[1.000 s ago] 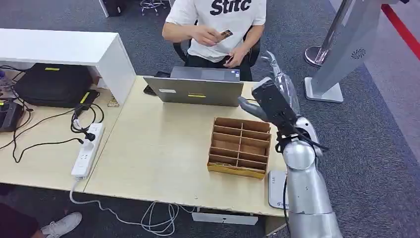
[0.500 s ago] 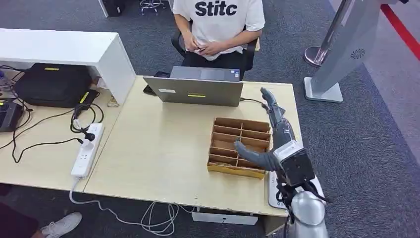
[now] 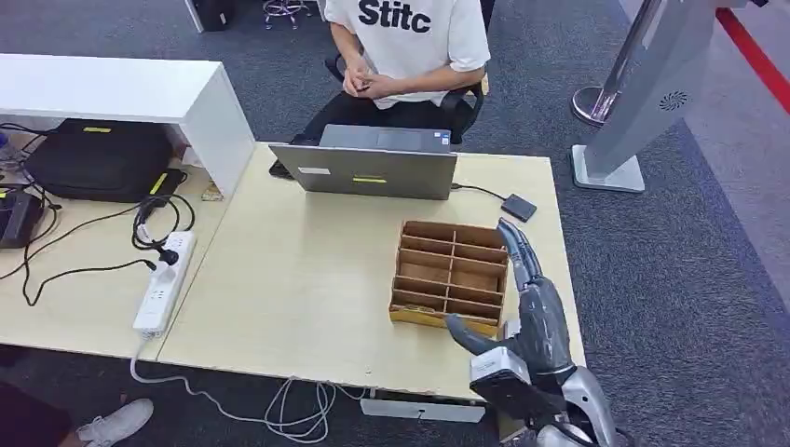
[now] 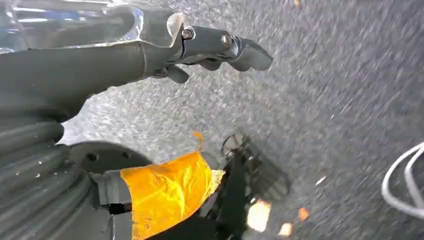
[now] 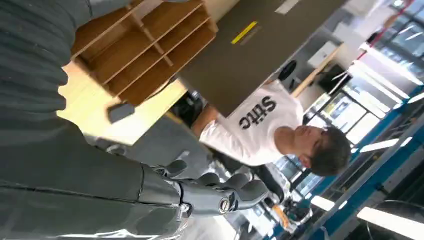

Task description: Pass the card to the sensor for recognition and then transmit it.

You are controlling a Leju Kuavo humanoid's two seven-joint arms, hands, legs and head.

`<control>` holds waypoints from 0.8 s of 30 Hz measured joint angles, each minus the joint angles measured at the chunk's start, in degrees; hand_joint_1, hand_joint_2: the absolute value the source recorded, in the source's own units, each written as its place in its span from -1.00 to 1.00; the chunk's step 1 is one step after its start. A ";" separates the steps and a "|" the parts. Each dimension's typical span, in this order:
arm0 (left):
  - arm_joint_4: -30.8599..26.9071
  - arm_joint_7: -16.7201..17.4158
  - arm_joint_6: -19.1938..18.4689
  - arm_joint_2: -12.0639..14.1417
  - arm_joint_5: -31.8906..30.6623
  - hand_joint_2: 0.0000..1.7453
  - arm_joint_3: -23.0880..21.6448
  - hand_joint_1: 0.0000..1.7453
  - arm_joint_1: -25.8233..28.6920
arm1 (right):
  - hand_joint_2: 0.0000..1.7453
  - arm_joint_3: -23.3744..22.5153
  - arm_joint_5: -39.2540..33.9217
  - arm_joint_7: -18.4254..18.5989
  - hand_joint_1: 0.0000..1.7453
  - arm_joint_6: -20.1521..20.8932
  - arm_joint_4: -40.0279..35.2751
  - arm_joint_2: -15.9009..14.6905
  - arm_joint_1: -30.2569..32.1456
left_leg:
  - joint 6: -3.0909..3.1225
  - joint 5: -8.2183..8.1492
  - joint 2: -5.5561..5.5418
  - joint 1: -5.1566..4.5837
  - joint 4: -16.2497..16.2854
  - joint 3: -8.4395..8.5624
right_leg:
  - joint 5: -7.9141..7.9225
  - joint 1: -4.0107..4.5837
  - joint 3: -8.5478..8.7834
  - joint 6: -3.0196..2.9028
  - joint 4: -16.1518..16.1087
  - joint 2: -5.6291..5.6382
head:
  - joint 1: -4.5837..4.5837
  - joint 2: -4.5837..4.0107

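Step in hand: I judge the handover is done; the person [image 3: 410, 47] across the desk sits with both hands clasped together, and I cannot tell whether the card is in them.
Card: I cannot make it out anywhere on the desk [image 3: 307, 279] or in either robot hand.
Right hand: my right hand [image 3: 526, 298] hangs over the desk's near right corner, just beside the wooden divider tray [image 3: 452, 275], fingers stretched out and apart, grasping nothing.
Left hand: my left hand [image 4: 215, 47] hangs over grey carpet, fingers apart, nothing in them.
Sensor: the small dark reader [image 3: 518, 207] lies near the desk's far right edge, cabled toward the laptop [image 3: 368, 170].
Next move: in my judgement, lower the right arm off the desk to rest, unless another card comes.
Edges: the tray wall is just beside my fingers on the inner side; the desk's right edge runs under the hand.
Open room: bare carpet to the right, with the grey stand base [image 3: 607, 172] well apart, further back.
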 joint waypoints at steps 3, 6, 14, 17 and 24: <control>-0.15 1.78 -2.76 0.07 -0.92 1.00 -1.38 -1.00 -0.15 | 1.00 1.08 5.16 1.86 -1.00 -2.72 0.83 -0.24 0.12 | 0.00 0.00 0.00 0.01 0.00 0.00 | 0.00 0.01 0.00 0.00 0.00 0.00 | 0.00 0.00; -0.15 2.00 -3.84 0.09 -1.27 1.00 -2.30 -1.00 -0.23 | 1.00 2.37 11.85 3.37 -1.00 -6.20 1.71 -0.48 0.53 | 0.00 0.00 -0.01 0.01 0.00 -0.01 | 0.00 0.01 0.00 0.00 0.00 -0.02 | -0.02 0.00; -1.75 3.81 -7.53 0.09 -2.91 1.00 -3.37 -1.00 -0.04 | 1.00 6.04 24.02 8.77 -1.00 -10.21 3.30 -1.31 0.80 | 0.00 0.00 -0.01 0.00 0.00 -0.03 | 0.00 0.00 0.00 0.00 0.00 -0.02 | -0.02 0.00; -1.95 3.02 -6.61 0.09 -3.11 1.00 -3.35 -1.00 -0.01 | 1.00 6.89 26.88 9.95 -1.00 -10.91 3.98 -1.62 0.96 | 0.00 0.00 -0.01 0.01 0.00 -0.03 | 0.00 0.01 0.00 0.00 0.00 -0.02 | -0.04 0.00; -2.45 3.02 -8.32 0.09 -3.22 1.00 -3.22 -1.00 0.01 | 1.00 7.85 33.31 14.10 -1.00 -12.16 6.54 -2.10 0.77 | 0.00 0.01 -0.02 0.01 0.00 -0.03 | 0.00 0.01 0.00 0.00 0.00 -0.04 | -0.02 0.00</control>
